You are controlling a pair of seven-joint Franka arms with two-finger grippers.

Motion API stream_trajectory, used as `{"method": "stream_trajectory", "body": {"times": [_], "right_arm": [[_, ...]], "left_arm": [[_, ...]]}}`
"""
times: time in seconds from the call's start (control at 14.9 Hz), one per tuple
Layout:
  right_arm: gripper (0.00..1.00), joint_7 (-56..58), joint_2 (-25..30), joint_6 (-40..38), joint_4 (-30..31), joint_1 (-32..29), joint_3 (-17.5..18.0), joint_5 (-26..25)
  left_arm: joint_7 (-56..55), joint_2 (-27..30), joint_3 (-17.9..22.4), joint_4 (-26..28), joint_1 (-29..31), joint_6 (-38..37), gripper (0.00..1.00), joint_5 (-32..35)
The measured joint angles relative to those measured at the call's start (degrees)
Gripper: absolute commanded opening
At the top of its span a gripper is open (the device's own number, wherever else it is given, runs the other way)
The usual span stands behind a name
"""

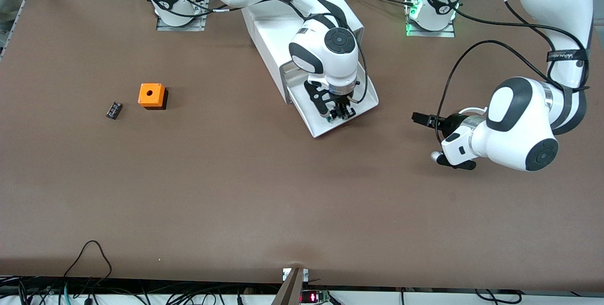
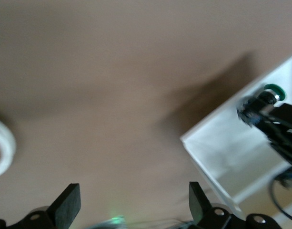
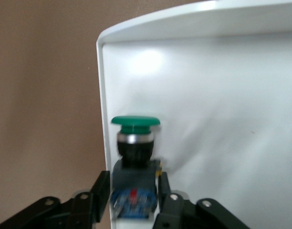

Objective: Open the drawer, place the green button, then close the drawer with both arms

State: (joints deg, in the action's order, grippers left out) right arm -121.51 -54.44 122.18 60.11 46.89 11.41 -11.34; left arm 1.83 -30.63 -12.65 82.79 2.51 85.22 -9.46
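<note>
The brown table (image 1: 264, 210) is seen from a high camera that faces the two robots. Nearest that camera among the working parts is the left gripper (image 1: 427, 137), which hangs high over bare table toward the left arm's end, apart from the drawer; its jaws stand wide apart with nothing between them, and in the left wrist view its two black fingers (image 2: 69, 202) frame only brown tabletop. The left arm is moving.

Next in depth is the drawer (image 1: 365, 103), a shallow white tray pulled well out of the white cabinet (image 1: 269, 31) and angled toward the camera. The right gripper (image 1: 340, 114) is down inside the drawer, near its front edge. Between its fingers is the button (image 3: 135, 152), with its green cap pointing away from the wrist, a silver collar below the cap, and a black body with a bluish rear lying between the two black fingers (image 3: 95, 195). In the right wrist view the fingers flank the body closely; whether they grip it or are letting it go cannot be told. The button sits close to a side wall of the drawer, near a rounded corner, over the white floor.

Toward the right arm's end of the table lie a flat black chip (image 1: 113, 110) and, just beside it and slightly farther from the camera, an orange cube (image 1: 151, 95) with a round hole on top
</note>
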Motion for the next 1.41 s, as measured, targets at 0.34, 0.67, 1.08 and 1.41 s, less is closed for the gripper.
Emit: {"method": "stream_trajectory", "body": {"times": [0.34, 0.67, 1.08, 1.41], "right_arm": [[1.00, 1.8, 1.7, 0.1, -1.1, -1.1, -2.4, -0.3], [1.00, 15.7, 6.5, -5.4, -1.3, -6.8, -2.7, -0.3], [1.00, 36.1, 12.0, -10.5, -1.3, -14.9, -2.8, 2.5], [1.00, 54.8, 15.4, -15.9, -1.3, -23.0, -2.9, 8.3]], "left_arm": [[-0.5, 0.0, 0.0, -5.3, -3.4, 1.0, 1.00, 14.0], [-1.4, -0.6, 0.7, -6.8, -2.8, 5.5, 1.00, 14.0], [-24.1, -0.8, -0.6, -3.7, -3.8, 13.4, 0.99, 13.9], [-45.2, 0.2, -4.2, 7.8, -6.8, 30.3, 0.99, 13.9]]}}
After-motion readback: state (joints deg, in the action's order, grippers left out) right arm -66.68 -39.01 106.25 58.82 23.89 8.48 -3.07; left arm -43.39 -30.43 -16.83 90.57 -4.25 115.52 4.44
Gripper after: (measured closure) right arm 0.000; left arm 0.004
